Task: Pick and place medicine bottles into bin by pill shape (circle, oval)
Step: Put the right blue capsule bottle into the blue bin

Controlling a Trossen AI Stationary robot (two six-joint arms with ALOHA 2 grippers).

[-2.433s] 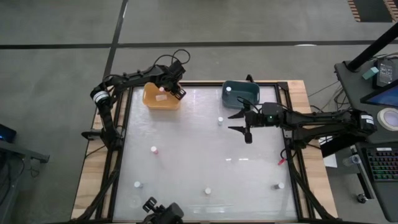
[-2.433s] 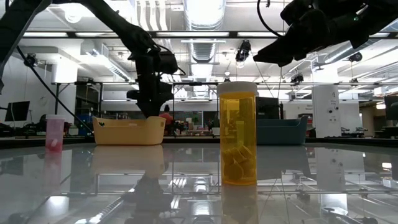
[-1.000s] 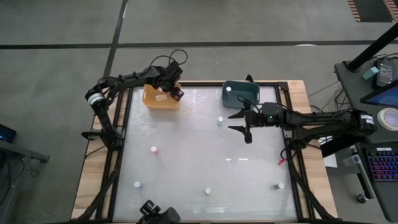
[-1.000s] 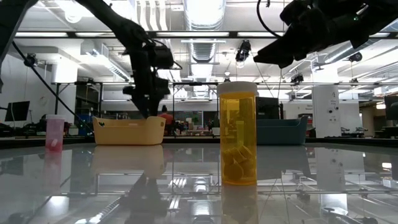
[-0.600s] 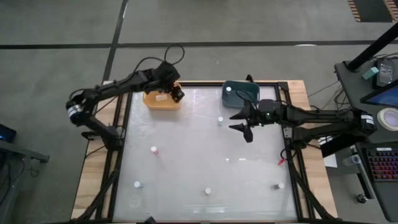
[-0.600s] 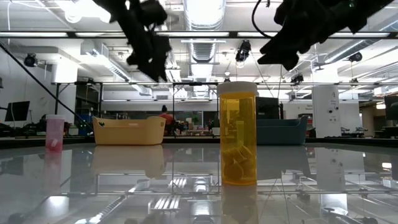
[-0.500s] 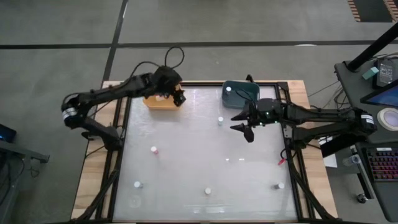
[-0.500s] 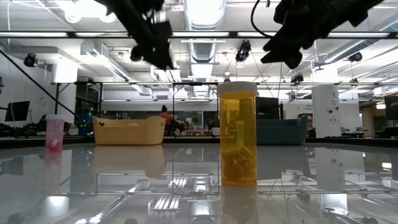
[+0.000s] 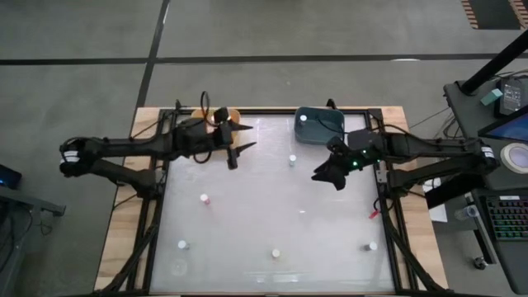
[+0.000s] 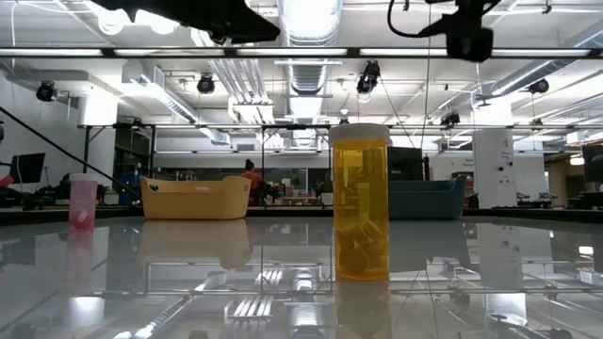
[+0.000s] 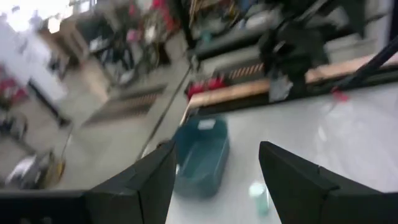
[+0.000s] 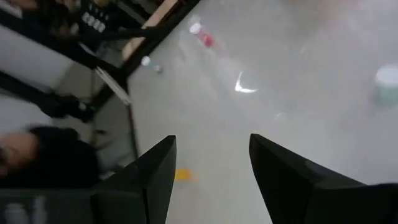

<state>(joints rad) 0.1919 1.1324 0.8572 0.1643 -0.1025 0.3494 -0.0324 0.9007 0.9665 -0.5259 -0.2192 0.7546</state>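
Observation:
Small white-capped medicine bottles stand upright on the glass table: one (image 9: pixel 292 158) near the middle, others (image 9: pixel 204 199), (image 9: pixel 182 244), (image 9: pixel 275 253), (image 9: pixel 371 246) toward the near edge. One more (image 9: pixel 303 118) sits in the teal bin (image 9: pixel 322 125). The low view shows an amber bottle (image 10: pixel 361 202) up close and a pink one (image 10: pixel 83 201). My left gripper (image 9: pixel 246 138) hangs open and level beside the yellow bin (image 9: pixel 216 114), pointing toward the teal bin (image 11: pixel 202 155). My right gripper (image 9: pixel 323 175) is open above the table, right of the middle bottle; nothing lies between its fingers (image 12: pixel 155 180).
The yellow bin (image 10: pixel 195 198) and the teal bin (image 10: pixel 429 198) stand along the far edge. My left arm covers most of the yellow bin from above. A dark frame rims the table, and a small red item (image 9: pixel 373 213) lies by the right rail.
My left gripper has risen out of the yellow bin, tipped from pointing down to level, and swung a little toward the table's middle. My right gripper has risen and rolled about its own axis while staying right of the middle bottle. No bottle on the table has moved.

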